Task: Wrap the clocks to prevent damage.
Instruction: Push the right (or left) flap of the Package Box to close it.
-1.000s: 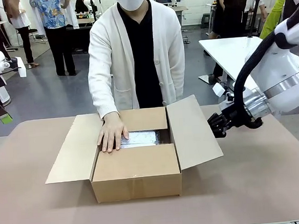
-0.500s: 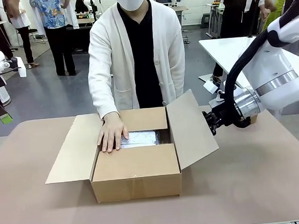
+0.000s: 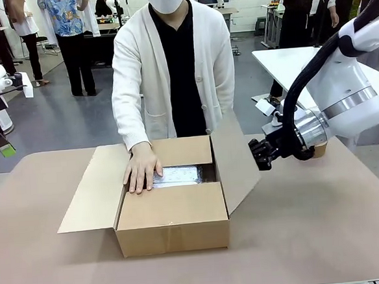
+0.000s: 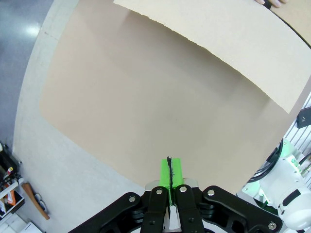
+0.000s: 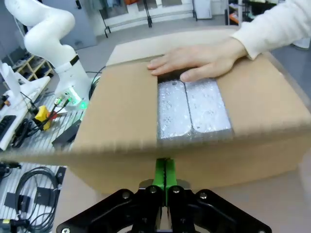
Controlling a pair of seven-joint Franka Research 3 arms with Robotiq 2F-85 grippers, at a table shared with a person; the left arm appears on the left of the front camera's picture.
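One cardboard box (image 3: 173, 231) sits on the tabletop (image 3: 325, 223); inside lie two bubble-wrapped bundles (image 5: 192, 109) side by side, partly covered by the box's flaps and by one hand (image 3: 141, 171) of the person; what the wrap holds cannot be made out; the right claw (image 3: 254, 155), clenched and empty, has its tips at the outer face of the tilted-up right flap (image 3: 233, 165); the left claw (image 4: 170, 170), clenched on nothing, hangs over bare tabletop near the left flap (image 4: 218, 43), which is cut off by the picture's edge.
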